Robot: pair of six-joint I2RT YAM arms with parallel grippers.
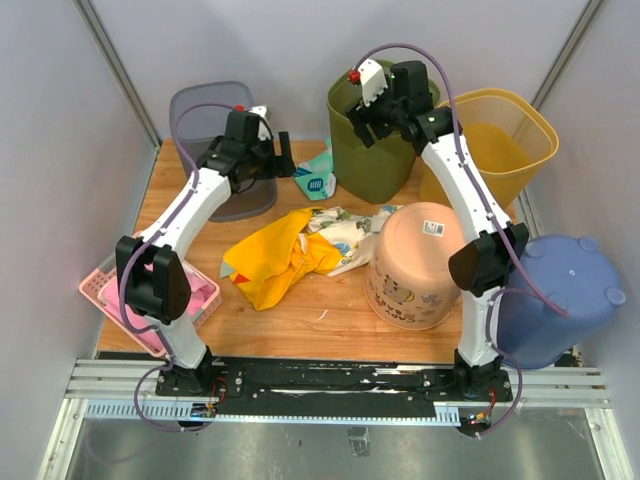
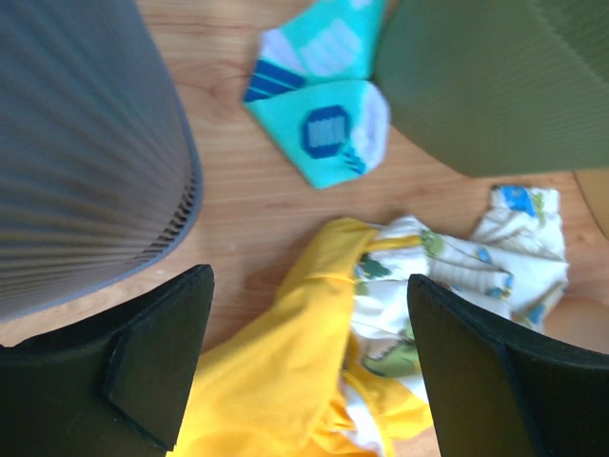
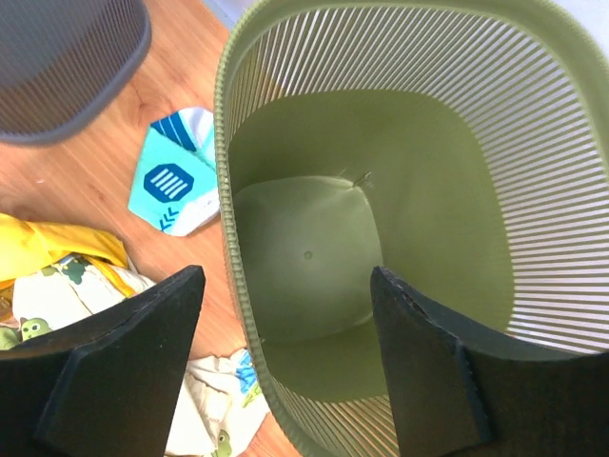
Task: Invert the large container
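An olive green ribbed bin (image 1: 372, 155) stands upright and empty at the back middle of the table; the right wrist view looks into it (image 3: 381, 219). My right gripper (image 1: 365, 118) is open just above its left rim, one finger outside the wall and one over the inside (image 3: 285, 286). My left gripper (image 1: 275, 160) is open and empty beside a grey ribbed bin (image 1: 212, 120), above a yellow cloth (image 2: 285, 381). The grey bin fills the left of the left wrist view (image 2: 76, 143).
A yellow bin (image 1: 510, 150) stands right of the green one. A peach bucket (image 1: 415, 265) and a blue bucket (image 1: 560, 295) sit upside down at the right. A pink basket (image 1: 105, 290), yellow and printed cloths (image 1: 290, 250) and a teal packet (image 1: 318, 180) lie around.
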